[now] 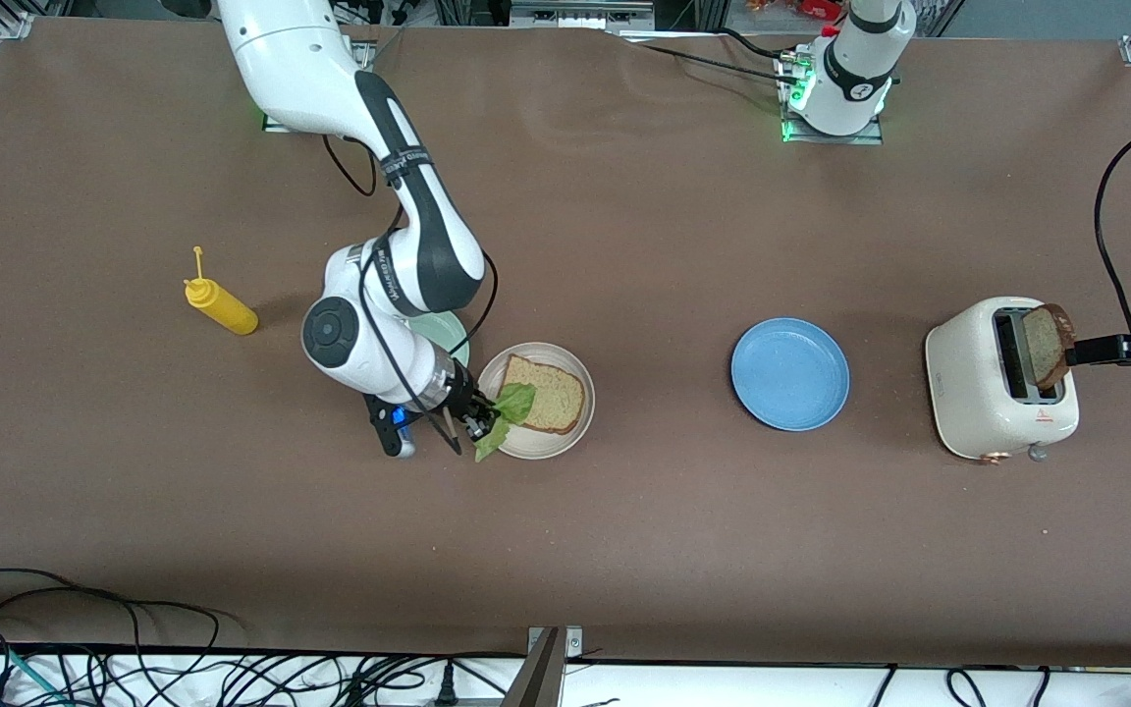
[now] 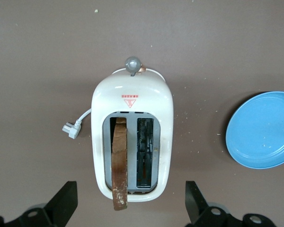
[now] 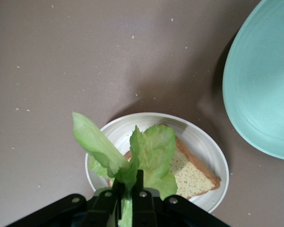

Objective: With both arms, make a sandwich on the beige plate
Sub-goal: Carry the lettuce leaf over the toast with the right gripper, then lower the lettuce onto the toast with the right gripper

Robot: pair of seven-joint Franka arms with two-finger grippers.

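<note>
The right gripper (image 1: 475, 424) is pinched shut on the stem end of the lettuce (image 1: 507, 412), so the leaf hangs from the fingers and fans out below them. It hovers over the rim of the beige plate (image 1: 575, 424), at the edge toward the right arm's end of the table. That puts the leaf half over the bread (image 1: 546, 393) lying flat on the plate, probably so it can drop onto the slice. Just beside the gripper, partly hidden under the arm, sits the mint plate (image 3: 260, 90).

The left gripper (image 2: 132, 201) hangs wide open above the toaster (image 2: 132, 137), fingers straddling its body. The second slice (image 2: 119, 163) stands on edge in one slot, crust up, ready for pinching. The blue plate (image 1: 789, 373) lies beside the toaster, between the two grippers.
</note>
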